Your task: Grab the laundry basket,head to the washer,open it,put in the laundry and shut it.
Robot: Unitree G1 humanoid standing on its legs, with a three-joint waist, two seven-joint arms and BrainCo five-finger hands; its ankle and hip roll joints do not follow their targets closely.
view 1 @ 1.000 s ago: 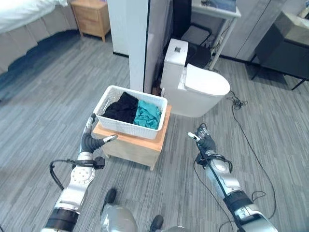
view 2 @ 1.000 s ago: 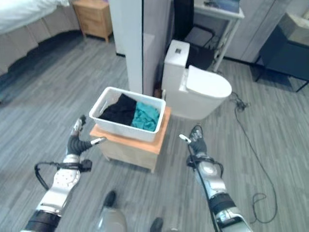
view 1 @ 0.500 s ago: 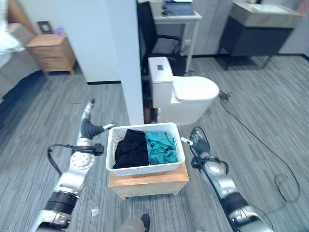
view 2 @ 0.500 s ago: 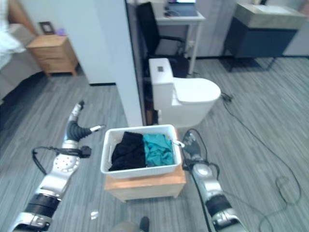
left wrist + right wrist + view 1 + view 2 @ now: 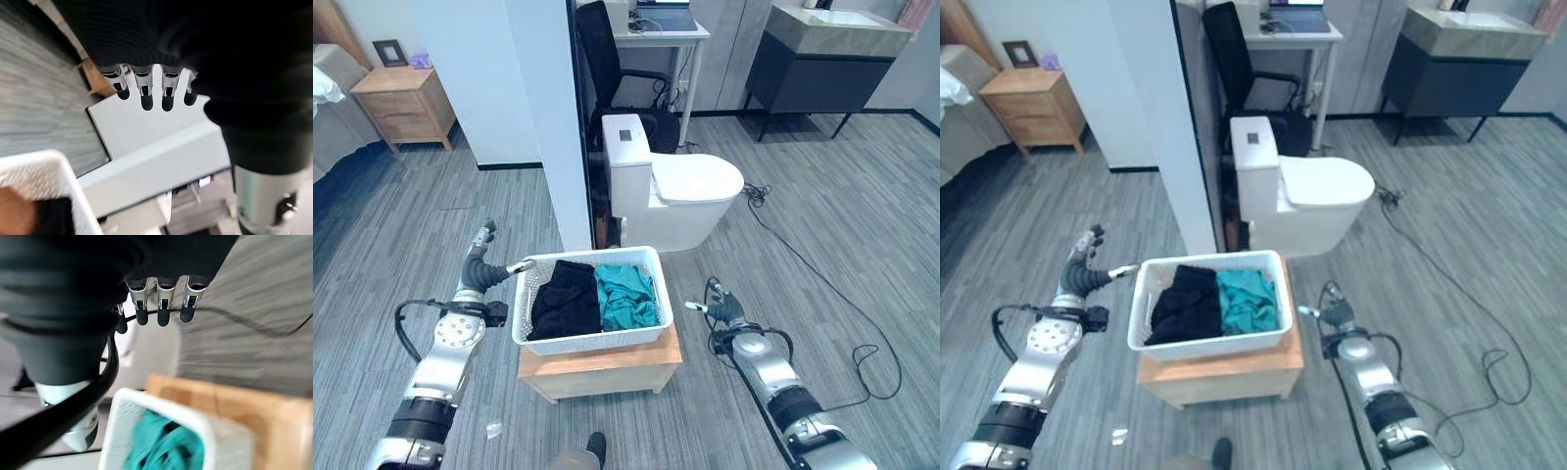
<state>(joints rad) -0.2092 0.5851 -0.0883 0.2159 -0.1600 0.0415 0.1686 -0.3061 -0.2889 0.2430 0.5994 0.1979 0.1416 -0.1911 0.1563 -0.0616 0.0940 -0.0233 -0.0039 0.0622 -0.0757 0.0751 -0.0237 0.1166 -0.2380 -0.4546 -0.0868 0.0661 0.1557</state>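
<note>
Flanking a white laundry basket (image 5: 592,299) from both sides, the robot's left hand (image 5: 480,271) and right hand (image 5: 722,306) hang with fingers straight and released, each just beside an end wall and holding nothing, apparently lined up to grip both ends at once. The basket, carrying black clothes (image 5: 565,299) and a teal garment (image 5: 626,297), rests on a low wooden stand (image 5: 602,364) before a white toilet (image 5: 671,189); no lift has begun.

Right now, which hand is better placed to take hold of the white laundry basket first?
Left, I'd judge. The left hand hangs open right beside the rim of the white mesh laundry basket on the low wooden stand. The right hand, also open, sits further out from the basket's other end.
</note>
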